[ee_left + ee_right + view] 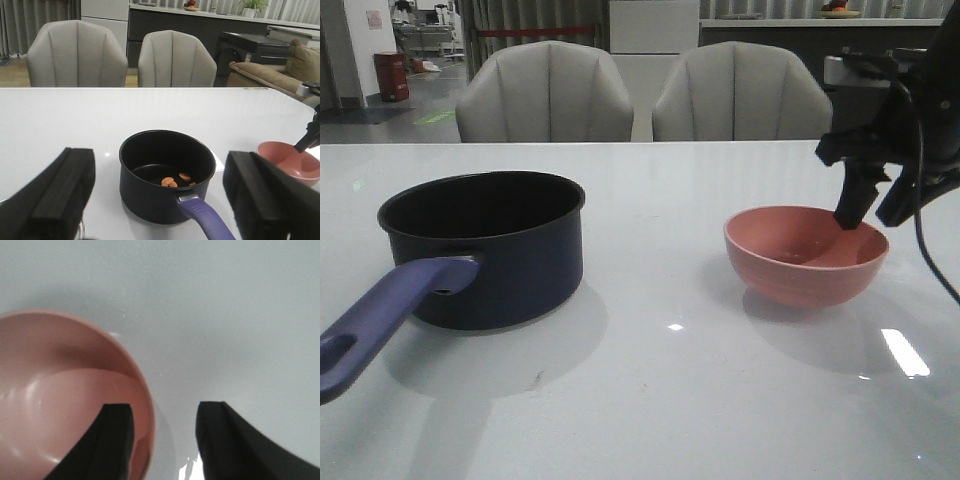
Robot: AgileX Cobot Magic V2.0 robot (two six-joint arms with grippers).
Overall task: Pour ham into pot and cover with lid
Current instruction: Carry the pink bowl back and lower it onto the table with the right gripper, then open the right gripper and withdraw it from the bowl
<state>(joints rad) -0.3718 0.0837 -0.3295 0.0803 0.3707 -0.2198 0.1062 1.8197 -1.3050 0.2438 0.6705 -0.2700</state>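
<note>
The dark navy pot (490,250) stands at the left of the table, its purple-blue handle (380,320) pointing toward the front. A few orange-pink ham pieces (172,181) lie on the black bottom of the pot (150,205). The salmon-pink bowl (805,265) sits at the right and looks empty. My right gripper (870,215) is open and straddles the bowl's far right rim: one finger inside the bowl (60,380), the other outside. My left gripper (159,155) is open wide, in front of the pot and higher up, holding nothing. The lid's rim shows at the lower left of my left wrist view.
Two grey chairs (640,95) stand behind the table's far edge. The white tabletop (660,380) stretches between pot and bowl. A dark cable (920,230) hangs from the right arm beside the bowl.
</note>
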